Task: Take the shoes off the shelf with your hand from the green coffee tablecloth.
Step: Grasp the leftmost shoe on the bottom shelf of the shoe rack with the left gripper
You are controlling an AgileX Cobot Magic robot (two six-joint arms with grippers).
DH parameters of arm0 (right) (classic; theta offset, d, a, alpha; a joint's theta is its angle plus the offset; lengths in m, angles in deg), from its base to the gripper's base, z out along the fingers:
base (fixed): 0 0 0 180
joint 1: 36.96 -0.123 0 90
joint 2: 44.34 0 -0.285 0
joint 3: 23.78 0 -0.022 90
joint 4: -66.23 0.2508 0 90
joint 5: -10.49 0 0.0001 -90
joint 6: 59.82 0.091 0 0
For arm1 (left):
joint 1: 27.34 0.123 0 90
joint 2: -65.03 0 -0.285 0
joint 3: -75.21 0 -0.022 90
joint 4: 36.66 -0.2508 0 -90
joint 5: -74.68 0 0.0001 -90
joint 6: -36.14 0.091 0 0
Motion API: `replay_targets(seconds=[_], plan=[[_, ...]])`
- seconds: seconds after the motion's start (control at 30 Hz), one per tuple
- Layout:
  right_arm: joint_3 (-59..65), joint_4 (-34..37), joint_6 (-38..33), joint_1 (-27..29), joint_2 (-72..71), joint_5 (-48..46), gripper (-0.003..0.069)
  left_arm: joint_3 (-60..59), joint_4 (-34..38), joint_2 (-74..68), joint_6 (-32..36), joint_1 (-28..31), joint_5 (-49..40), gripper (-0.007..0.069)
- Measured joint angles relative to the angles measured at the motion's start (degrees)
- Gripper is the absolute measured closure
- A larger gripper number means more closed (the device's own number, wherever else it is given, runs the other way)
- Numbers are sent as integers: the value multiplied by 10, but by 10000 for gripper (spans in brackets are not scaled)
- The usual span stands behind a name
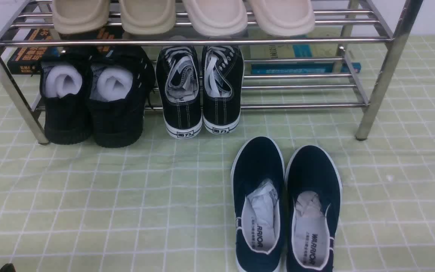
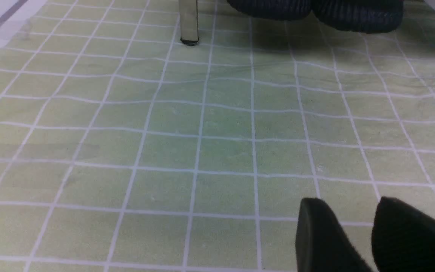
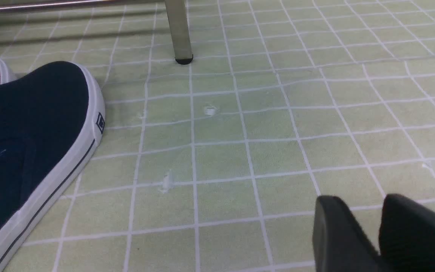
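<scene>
Green tablecloth [image 1: 104, 211], pale with a white grid, lightly wrinkled: spread beneath everything, evidently as the work surface. Shoe rack [image 1: 381, 71], steel tube, two tiers: stands on the cloth by its angled legs, its rails presumably there to keep the pairs in rows. Navy slip-ons [image 1: 259, 162], one pair: side by side on the cloth in front of the rack, openings toward the robot, perhaps laid out for display. All-black sneakers [image 1: 117, 117], one pair, the task's shoes: on the lower tier at its left end, heels overhanging the front rail, white stuffing in the openings, probably to hold their shape; the overhang should offer a grip from the front. Black canvas sneakers [image 1: 221, 102], one pair: just beside them on the same tier, likewise heels outward. Left gripper [image 2: 353, 226], black: fingers parted, nothing between them, over bare cloth, seemingly in readiness for the black pair. Right gripper [image 3: 364, 230], black: fingers apart, unladen, likewise over cloth, apparently waiting.
</scene>
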Motion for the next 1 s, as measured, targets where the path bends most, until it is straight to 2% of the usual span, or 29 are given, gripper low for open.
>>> replay_targets(seconds=[0.8, 0.9, 0.93, 0.97, 1.0], plan=[[0, 0, 0, 0, 0, 0, 456, 0, 4, 0, 0, 0, 0, 383], [0, 0, 0, 0, 0, 0, 456, 0, 54, 0, -21, 0, 3, 383], [0, 0, 0, 0, 0, 0, 456, -1, 117, 0, -62, 0, 9, 383], [0, 0, 0, 0, 0, 0, 456, -1, 136, 0, -68, 0, 9, 383], [0, 0, 0, 0, 0, 0, 456, -2, 206, 0, -120, 0, 14, 383]])
